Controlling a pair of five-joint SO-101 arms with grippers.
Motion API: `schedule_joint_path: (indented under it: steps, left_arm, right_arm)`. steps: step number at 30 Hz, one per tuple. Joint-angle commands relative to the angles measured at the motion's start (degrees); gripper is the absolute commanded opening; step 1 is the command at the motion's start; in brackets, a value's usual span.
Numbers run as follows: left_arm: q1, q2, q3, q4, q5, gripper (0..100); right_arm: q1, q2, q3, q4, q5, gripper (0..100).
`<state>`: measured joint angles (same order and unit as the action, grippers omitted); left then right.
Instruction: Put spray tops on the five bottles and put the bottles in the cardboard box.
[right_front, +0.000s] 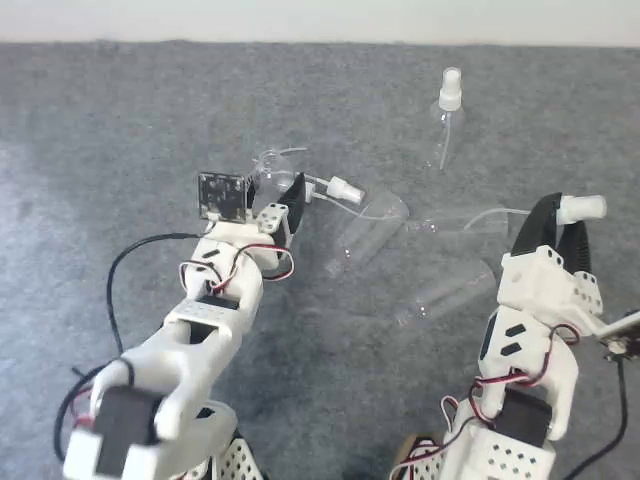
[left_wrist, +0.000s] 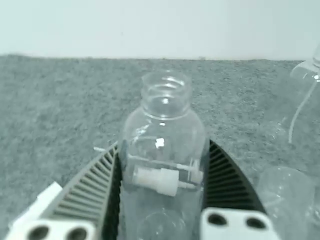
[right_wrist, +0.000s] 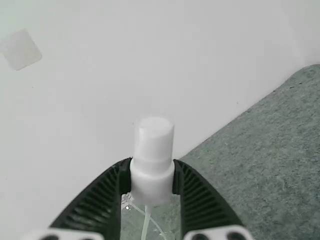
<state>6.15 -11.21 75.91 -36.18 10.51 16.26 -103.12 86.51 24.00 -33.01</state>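
Note:
My left gripper (right_front: 277, 190) is shut on a clear, uncapped bottle (right_front: 270, 168), which stands upright between the ribbed black fingers (left_wrist: 102, 175) with its open neck (left_wrist: 166, 90) up. My right gripper (right_front: 566, 218) is shut on a white spray top (right_front: 582, 208), held above the grey carpet at the right with its thin tube (right_front: 485, 215) trailing left. In the right wrist view the spray top (right_wrist: 153, 157) sticks up between the fingers (right_wrist: 192, 187). A second spray top (right_front: 342, 188) lies just right of the held bottle.
One clear bottle with a spray top on it (right_front: 447, 118) stands at the back right. Three uncapped clear bottles lie on their sides between the arms, one at the centre (right_front: 365, 235) and two nearer the right arm (right_front: 450, 287). Grey carpet (right_front: 120, 120) covers the table.

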Motion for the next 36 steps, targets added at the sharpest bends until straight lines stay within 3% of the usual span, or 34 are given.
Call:
schedule_joint_path:
  steps: [1, 12, 20, 32, 36]
  left_arm:
    - [-0.2, 4.4, -0.1, -9.2, -3.6, 9]
    - [0.2, 16.1, -0.7, -18.1, -6.7, 10]
    - [-0.2, 15.7, -0.7, -18.0, -6.2, 29]
    - [-1.8, 15.6, 0.0, -18.1, -6.4, 29]
    - [-1.7, 15.6, 2.2, -21.9, -6.6, 29]
  right_arm:
    - [-0.4, -0.7, -0.9, -1.6, 1.1, 0.6]
    - [-0.4, -0.7, -0.8, -1.6, 1.1, 0.6]
    - [-0.4, -0.7, -0.8, -1.6, 1.1, 0.6]
    - [-0.4, -0.7, -0.8, -1.7, 1.1, 0.6]
    - [-0.4, -0.7, -0.8, -1.7, 1.1, 0.6]
